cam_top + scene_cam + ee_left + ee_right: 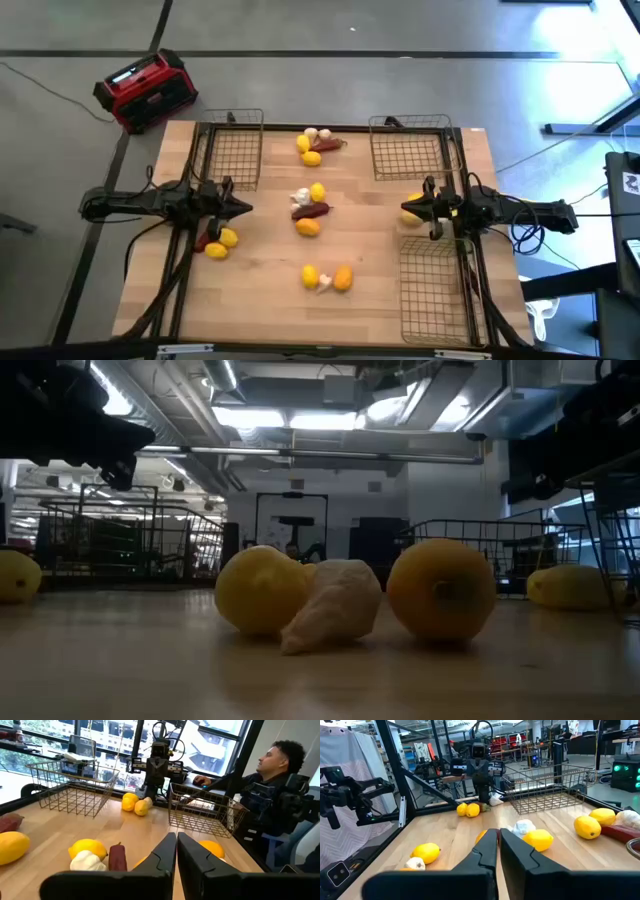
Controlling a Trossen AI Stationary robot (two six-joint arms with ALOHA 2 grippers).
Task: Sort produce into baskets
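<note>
The produce lies in small clusters on the wooden table: at the far middle [315, 145], in the centre [308, 205] and at the near middle [327, 278]. The near cluster is a yellow fruit [262, 590], a white bulb [330, 605] and an orange fruit [442, 588]. More pieces lie below my left arm [218, 242] and beside my right gripper [415, 203]. Three wire baskets stand at the far left [230, 150], far right [410, 150] and near right [435, 290]. My left gripper [240, 208] [176, 845] and right gripper [408, 210] [498, 842] hover shut, facing each other across the centre cluster.
A red-and-black box [145, 90] sits on the floor beyond the table's far left corner. A person [270, 785] sits at a desk beyond the table's right side. Bare wood lies between the clusters and along the near left.
</note>
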